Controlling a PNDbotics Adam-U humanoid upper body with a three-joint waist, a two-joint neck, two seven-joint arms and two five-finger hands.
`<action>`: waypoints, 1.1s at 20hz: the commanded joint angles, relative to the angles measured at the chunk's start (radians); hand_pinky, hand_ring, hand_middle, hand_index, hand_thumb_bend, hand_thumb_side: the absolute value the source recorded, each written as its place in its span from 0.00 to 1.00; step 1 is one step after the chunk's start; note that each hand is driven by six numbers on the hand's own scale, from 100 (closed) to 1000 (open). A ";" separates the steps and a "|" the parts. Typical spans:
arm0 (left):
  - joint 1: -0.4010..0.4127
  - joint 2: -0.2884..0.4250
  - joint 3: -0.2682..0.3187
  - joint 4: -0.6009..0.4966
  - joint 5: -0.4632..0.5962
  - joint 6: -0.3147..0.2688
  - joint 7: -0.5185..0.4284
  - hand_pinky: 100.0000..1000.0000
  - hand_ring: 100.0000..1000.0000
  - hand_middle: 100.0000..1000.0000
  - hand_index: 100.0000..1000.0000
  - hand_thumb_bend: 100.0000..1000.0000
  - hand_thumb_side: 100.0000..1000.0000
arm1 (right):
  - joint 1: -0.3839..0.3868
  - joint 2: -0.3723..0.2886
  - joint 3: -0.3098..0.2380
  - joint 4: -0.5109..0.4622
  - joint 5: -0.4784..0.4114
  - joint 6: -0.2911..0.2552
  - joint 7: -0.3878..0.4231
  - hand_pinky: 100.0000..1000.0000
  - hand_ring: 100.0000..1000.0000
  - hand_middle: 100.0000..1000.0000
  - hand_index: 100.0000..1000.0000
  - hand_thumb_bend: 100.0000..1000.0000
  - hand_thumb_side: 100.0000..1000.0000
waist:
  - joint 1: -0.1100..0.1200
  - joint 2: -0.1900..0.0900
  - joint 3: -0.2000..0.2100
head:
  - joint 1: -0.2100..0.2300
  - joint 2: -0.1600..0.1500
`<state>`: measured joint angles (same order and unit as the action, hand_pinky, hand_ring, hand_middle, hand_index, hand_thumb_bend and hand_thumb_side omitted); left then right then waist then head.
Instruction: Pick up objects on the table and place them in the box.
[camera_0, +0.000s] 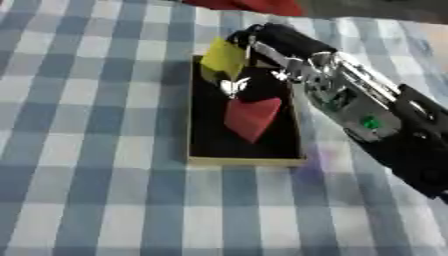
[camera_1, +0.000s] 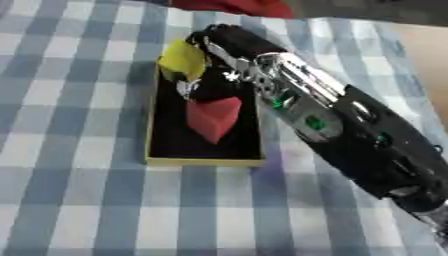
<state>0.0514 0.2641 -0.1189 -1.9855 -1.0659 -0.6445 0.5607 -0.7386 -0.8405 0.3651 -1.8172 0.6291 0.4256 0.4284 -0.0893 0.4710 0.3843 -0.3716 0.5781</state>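
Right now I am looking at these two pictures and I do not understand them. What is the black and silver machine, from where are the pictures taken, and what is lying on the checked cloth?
Both pictures come from one stereo camera in a humanoid robot's head, looking down at the table; they show the same moment from its two eyes. The black and silver machine is the robot's right arm, coming in from the right. Its right hand is over the far end of a shallow box with a dark inside and a pale rim. The fingers are curled on a yellow object, held above the box. A red block already lies inside. The box stands on a blue and white checked tablecloth. The left hand is not in either picture.
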 joint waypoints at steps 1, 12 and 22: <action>-0.002 0.009 0.006 -0.015 -0.004 -0.025 0.025 0.62 0.67 0.53 0.35 0.00 0.16 | -0.011 -0.014 -0.004 -0.002 0.027 -0.024 0.033 0.71 0.68 0.51 0.68 0.00 0.62 | 0.006 -0.018 -0.001 | -0.002 -0.009; -0.001 0.008 0.006 -0.015 -0.005 -0.020 0.023 0.62 0.67 0.53 0.34 0.00 0.17 | -0.020 -0.012 -0.023 -0.016 0.077 -0.058 0.129 0.94 0.91 0.80 0.95 0.03 0.70 | 0.005 -0.021 -0.005 | -0.002 -0.004; 0.003 0.011 0.011 -0.015 0.003 -0.016 0.019 0.62 0.67 0.53 0.34 0.00 0.16 | -0.016 -0.012 -0.046 -0.057 -0.065 -0.027 0.134 0.95 0.89 0.77 0.97 0.00 0.01 | 0.006 -0.031 -0.012 | 0.002 0.001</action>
<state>0.0522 0.2640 -0.1185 -1.9855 -1.0662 -0.6438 0.5608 -0.7441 -0.8316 0.3375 -1.8508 0.5896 0.3897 0.5646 -0.0885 0.4670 0.3744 -0.3712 0.5791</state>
